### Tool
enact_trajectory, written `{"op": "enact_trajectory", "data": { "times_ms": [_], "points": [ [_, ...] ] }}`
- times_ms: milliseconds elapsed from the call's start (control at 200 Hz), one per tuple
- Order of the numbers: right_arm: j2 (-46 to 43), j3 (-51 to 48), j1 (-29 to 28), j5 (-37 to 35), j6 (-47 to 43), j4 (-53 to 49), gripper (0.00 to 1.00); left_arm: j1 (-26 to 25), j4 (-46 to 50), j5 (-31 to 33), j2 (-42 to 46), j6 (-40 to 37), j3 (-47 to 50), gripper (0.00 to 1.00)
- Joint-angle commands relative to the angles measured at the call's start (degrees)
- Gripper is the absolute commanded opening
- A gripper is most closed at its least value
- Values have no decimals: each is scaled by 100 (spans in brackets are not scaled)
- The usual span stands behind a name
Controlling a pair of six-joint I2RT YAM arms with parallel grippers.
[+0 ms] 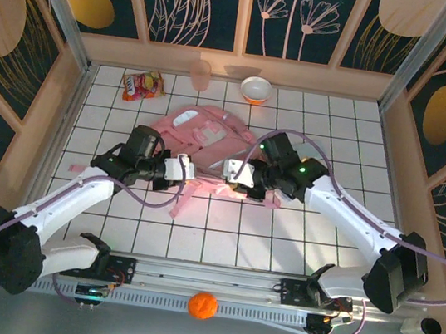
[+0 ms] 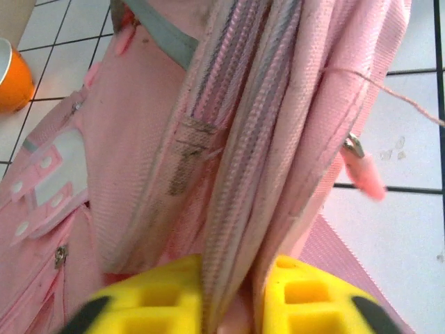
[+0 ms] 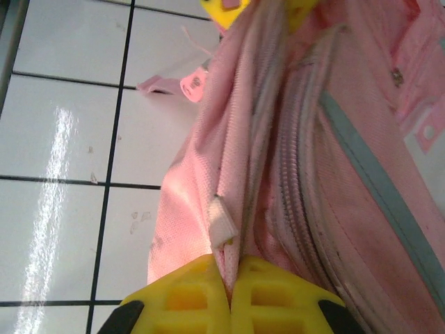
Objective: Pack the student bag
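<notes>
Left wrist view: the left hand (image 2: 233, 292) was closed, its two yellow fingers (image 2: 156, 296) pinching a folded ridge of the student bag (image 2: 139, 160) just beside the zip (image 2: 222, 139). Fabric was bunched in the narrow gap between them. In the right wrist view the right hand (image 3: 229, 292) was likewise clamped shut on the bag's pink cloth, at a seam next to the other run of zip.

From above, the two hands met near the middle of the bench (image 1: 280, 234), close together at the bag's near edge. The bag itself spread away from them toward the far side, and a strap trailed back toward the arms. A pink zip pull (image 2: 365, 174) hung off the bag's side, and a loose thread (image 2: 403, 97) ran out over the tiles. Well beyond the bag sat a bowl (image 1: 255, 90) and a snack packet (image 1: 143, 85). An orange ball (image 1: 202, 305) rested on the near rail.

The step looked like taking hold of both lips of the opening to spread it. To do it well, both hands would need to draw apart evenly and slightly upward so the mouth gapes instead of the whole bag sliding. Each pinch should sit on cloth, not on zip teeth. Whether the zip was already undone could not be told.
</notes>
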State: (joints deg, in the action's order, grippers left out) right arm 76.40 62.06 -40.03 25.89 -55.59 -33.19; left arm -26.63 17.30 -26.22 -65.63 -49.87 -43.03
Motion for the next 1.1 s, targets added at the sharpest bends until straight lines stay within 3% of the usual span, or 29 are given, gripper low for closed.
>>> {"op": "enact_trajectory", "data": {
  "times_ms": [0, 85, 175, 300, 390, 535, 706, 771, 861, 956, 1091],
  "points": [
    [-307, -112, 371, 699, 767, 1125, 0, -17, -126, -718, 450, 691, 184, 0],
    [-413, -451, 433, 671, 1320, 1605, 6, -17, 27, -920, 637, 1315, 326, 0],
    [-457, -682, 455, 230, 2117, 2099, 24, -26, -262, -1089, 839, 2150, 605, 0],
    [-547, -560, 501, -400, 3322, 2163, 50, -26, -904, -824, 1083, 3307, 945, 0],
    [-679, -275, 481, -974, 4398, 1801, 58, -27, -1132, -809, 1066, 3839, 1031, 0],
    [-929, 200, 108, -2165, 6203, 729, 58, -24, -1176, -970, 731, 4283, 969, 0],
    [-1121, 494, -1085, -3767, 8239, -279, 54, -25, -935, -959, 363, 4546, 778, 0],
    [-1119, 393, -1502, -3942, 9084, -224, 46, -22, -1004, -979, 324, 4678, 772, 0],
    [-989, 186, -2199, -4279, 9929, 171, 43, -22, -904, -970, 233, 4748, 688, 0],
    [-629, 308, -2859, -5109, 10719, 84, 42, -27, -761, -1018, 118, 4876, 541, 0],
    [-185, 180, -3173, -5405, 11309, 350, 41, -22, -613, -1188, -58, 5001, 317, 0]
  ]
}}
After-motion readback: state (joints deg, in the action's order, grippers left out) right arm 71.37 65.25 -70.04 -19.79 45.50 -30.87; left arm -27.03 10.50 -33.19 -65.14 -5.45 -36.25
